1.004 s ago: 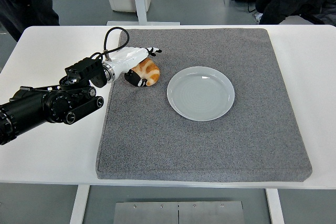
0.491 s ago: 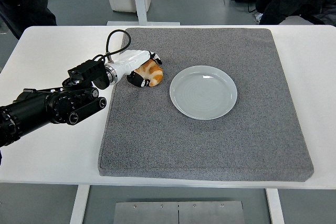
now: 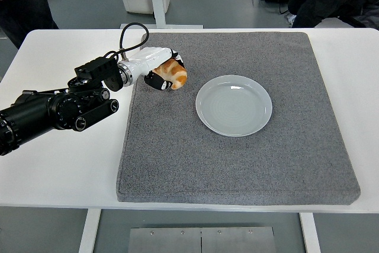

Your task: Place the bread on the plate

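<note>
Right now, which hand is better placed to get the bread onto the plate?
The left. The left hand is already closed around the bread on the grey mat, just left of the empty plate, so only a short carry to the right remains. No right arm shows in the view.

No readable text, label, brand, number or sign shows anywhere in the head view. The surfaces in view carry no print that can be made out.

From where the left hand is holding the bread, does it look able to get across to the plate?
Probably yes. The left hand grips the bread, and only bare grey mat lies between it and the empty plate on its right.
</note>
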Action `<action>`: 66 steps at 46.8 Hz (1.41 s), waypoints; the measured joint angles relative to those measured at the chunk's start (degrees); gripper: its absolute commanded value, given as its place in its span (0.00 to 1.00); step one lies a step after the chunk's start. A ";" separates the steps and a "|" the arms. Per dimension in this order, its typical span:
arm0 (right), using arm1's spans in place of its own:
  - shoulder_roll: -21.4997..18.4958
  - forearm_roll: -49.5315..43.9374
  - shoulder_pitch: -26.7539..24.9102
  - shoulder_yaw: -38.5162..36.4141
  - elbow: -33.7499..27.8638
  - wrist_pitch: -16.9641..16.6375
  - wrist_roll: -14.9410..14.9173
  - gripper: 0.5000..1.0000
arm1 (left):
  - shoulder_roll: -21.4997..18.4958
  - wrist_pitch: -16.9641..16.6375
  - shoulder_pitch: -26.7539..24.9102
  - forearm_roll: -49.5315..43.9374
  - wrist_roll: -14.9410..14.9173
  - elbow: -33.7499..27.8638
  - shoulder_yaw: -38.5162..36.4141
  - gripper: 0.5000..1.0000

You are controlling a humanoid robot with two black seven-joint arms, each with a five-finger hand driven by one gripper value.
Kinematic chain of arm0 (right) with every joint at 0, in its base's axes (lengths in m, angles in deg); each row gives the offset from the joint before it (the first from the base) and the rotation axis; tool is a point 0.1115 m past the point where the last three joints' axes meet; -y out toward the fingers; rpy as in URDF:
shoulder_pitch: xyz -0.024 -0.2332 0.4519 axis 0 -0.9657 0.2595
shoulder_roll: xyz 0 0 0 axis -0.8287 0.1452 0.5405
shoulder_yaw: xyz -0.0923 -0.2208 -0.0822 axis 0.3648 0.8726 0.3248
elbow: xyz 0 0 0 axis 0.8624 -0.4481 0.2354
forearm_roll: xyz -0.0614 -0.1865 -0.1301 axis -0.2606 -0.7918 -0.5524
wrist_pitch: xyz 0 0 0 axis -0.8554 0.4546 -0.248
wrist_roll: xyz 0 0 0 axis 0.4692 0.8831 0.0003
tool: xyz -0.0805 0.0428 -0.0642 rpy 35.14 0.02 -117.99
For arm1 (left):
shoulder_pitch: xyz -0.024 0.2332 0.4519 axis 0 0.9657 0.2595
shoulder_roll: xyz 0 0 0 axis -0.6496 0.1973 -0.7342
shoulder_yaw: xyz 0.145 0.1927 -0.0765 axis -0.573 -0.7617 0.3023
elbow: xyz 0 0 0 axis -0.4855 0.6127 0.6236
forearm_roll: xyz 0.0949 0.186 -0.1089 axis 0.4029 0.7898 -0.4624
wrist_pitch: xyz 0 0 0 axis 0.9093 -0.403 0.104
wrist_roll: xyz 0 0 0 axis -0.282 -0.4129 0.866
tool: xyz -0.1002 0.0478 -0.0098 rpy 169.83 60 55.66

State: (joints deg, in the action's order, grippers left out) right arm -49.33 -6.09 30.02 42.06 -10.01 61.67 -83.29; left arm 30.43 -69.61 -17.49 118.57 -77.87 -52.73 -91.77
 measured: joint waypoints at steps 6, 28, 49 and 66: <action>0.00 0.00 0.02 0.00 0.00 0.00 0.00 1.00 | -0.83 0.55 -2.43 -0.03 0.60 -0.15 0.02 0.00; 0.00 0.00 0.00 0.00 0.00 0.00 0.00 1.00 | -2.73 6.41 -12.03 -3.26 0.77 -0.16 0.05 0.00; 0.00 0.00 0.00 0.00 0.00 0.00 0.00 1.00 | -4.71 14.17 -22.25 -4.76 0.78 -0.16 0.16 0.00; 0.00 0.00 0.02 0.00 0.00 0.00 0.00 1.00 | -4.04 17.50 -24.92 -4.93 0.96 -0.59 0.26 0.00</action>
State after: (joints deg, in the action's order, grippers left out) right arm -49.33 -6.09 30.04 42.06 -10.02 61.67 -83.29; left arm 26.39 -52.11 -42.41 113.64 -76.91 -53.32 -91.51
